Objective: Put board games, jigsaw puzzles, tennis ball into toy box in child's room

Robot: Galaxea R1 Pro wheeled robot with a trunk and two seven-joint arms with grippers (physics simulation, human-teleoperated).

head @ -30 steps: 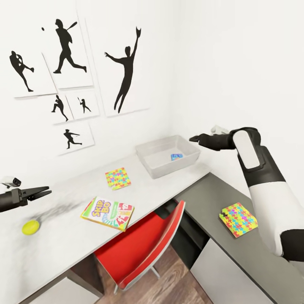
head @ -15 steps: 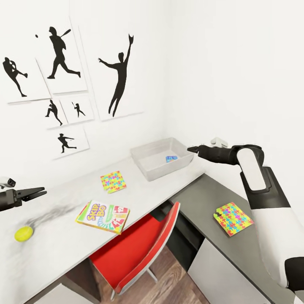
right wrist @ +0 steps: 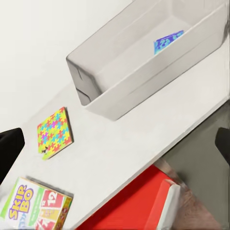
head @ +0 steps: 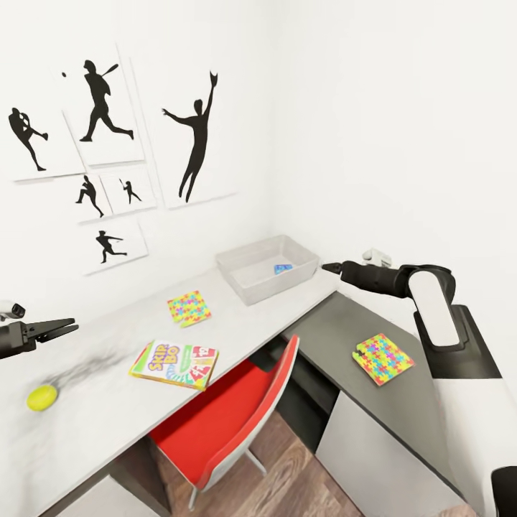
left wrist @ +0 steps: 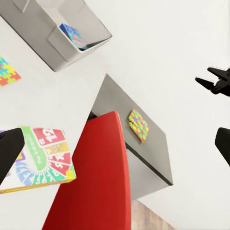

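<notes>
So the long pale counter (head: 237,316) runs along the wall under the sport prints, with a red chair (head: 230,416) tucked under its front edge and a lower dark cabinet (head: 345,337) off at 4 o'clock. The toy box (head: 267,267) sits at the counter's far end, about 1 o'clock, a small blue game (head: 282,269) already inside. The SKIP-BO box (head: 174,362) lies flat near the front edge at 8 o'clock. One jigsaw (head: 189,308) sits mid-counter, well clear of everything; the other (head: 383,357) is on the cabinet. The tennis ball (head: 42,396) is at 9 o'clock.

The left gripper (head: 68,329) hangs out over the counter, fingers wide open and empty, pointing towards the SKIP-BO box and chair. The right gripper (head: 330,268) hovers beside the box's right rim, empty; I can't tell its finger gap.
</notes>
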